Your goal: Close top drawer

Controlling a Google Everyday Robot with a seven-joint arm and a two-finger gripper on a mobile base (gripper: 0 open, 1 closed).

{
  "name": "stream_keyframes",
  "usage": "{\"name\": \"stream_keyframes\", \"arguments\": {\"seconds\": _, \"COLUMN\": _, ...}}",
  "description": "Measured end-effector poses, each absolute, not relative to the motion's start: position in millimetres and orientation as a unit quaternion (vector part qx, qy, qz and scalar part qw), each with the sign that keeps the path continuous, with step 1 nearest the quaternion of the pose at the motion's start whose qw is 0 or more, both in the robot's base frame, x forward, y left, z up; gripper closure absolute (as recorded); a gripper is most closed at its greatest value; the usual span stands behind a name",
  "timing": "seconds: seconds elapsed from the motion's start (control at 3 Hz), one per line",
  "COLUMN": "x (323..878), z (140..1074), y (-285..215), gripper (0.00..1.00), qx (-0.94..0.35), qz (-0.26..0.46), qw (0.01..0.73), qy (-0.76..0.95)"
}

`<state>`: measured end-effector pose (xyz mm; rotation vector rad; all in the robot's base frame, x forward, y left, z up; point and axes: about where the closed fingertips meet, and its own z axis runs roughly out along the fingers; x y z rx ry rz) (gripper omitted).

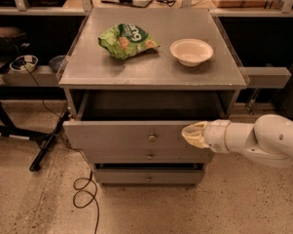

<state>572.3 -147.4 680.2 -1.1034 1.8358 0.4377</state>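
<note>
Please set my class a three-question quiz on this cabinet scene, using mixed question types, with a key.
1. True or false: the top drawer is fully shut.
2. Seen in the picture, the hand is at the drawer front on which side of the knob? (A) left (B) right (C) directly below
3. Fill in: on the cabinet top lie a green snack bag and a white ____.

Key: 1 false, it stands pulled out; 2 B; 3 bowl.
</note>
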Motion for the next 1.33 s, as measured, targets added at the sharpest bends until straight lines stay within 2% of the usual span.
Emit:
{"name": "stream_keyframes", "arguments": {"seconds": 0.67, "x": 611, "z": 692, "y": -151, "gripper": 1.0, "qx": -0.451, "qz": 0.158, "qw": 0.459, "qy": 0.749}}
{"name": "stream_keyframes", "arguments": {"seconds": 1.0, "x": 638, "z": 706, "y": -156, "gripper": 0.73, "qx": -0.443, "qz": 0.137, "qw": 0.471, "qy": 0.75}}
{"name": "stream_keyframes", "arguments": {"seconds": 1.33, "x": 638, "z": 706, "y": -156, "gripper": 0.5, "qx": -0.443, "qz": 0.137, "qw": 0.471, "qy": 0.75}}
